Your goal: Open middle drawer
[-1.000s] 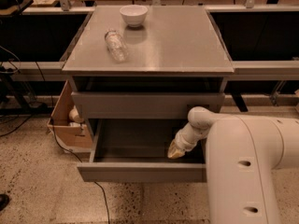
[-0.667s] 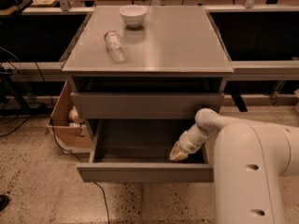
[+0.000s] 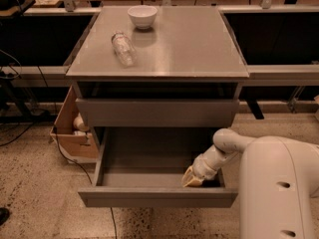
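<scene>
Grey cabinet (image 3: 174,49): centre of view, top seen from above and in front. Position unchanged against both earlier frames.

Robot arm (image 3: 279,183): the white shell fills the lower right corner. The forearm reaches left and down into the open drawer. The shell's left edge now sits a little further right than a second ago.

Middle drawer (image 3: 157,197): open, pulled out toward the camera below the top drawer, with the shallow grey box exposed. Its flat front lies lower in view and looks wider than 1.0 s ago, so it has come further out. The step from 0.7 s ago to now is the larger of the two.

Top drawer (image 3: 157,112): front closed under the cabinet top, same as before.

Cardboard box (image 3: 70,133): on the floor just beside the cabinet's left side, flap open, no shift.

Bottle (image 3: 123,49): clear, lying on its side on the left part of the cabinet top. Not moved.

Bowl (image 3: 142,16): white, upright, near the back edge of the cabinet top, behind the bottle. Not moved.

Gripper (image 3: 192,178): yellowish tip inside the middle drawer at its right front corner, just behind the drawer front and near the right wall. It is lower in view than in both earlier frames, having travelled with the front. Whether it is spread or closed: cannot tell.
</scene>
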{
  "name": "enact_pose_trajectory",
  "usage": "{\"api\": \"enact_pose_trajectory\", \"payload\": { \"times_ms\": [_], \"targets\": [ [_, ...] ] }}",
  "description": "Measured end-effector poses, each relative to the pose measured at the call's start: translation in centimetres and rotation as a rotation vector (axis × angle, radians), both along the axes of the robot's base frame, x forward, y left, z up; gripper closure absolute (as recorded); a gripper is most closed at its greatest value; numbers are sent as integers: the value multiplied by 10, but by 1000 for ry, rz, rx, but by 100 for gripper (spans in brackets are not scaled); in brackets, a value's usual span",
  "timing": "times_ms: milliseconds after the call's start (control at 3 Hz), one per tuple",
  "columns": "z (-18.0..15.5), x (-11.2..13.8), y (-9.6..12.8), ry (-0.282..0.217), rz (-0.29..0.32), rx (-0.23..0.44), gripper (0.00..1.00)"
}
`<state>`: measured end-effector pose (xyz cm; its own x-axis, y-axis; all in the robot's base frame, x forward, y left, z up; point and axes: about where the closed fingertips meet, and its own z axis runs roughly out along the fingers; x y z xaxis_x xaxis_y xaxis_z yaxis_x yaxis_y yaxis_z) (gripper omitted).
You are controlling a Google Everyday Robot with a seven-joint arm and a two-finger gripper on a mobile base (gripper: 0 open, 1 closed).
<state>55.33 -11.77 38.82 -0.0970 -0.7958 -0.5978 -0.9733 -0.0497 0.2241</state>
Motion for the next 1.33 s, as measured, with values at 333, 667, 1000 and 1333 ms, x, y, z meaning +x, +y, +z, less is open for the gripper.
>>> {"api": "enact_pose_trajectory", "payload": {
  "times_ms": [333, 667, 1000, 1333],
  "targets": [
    [-4, -26, 3, 54, 25, 17, 100],
    [2, -52, 23, 110, 89, 108, 100],
    [13, -66, 41, 131, 137, 192, 100],
    [22, -79, 51, 160, 177, 255, 100]
  ]
}}
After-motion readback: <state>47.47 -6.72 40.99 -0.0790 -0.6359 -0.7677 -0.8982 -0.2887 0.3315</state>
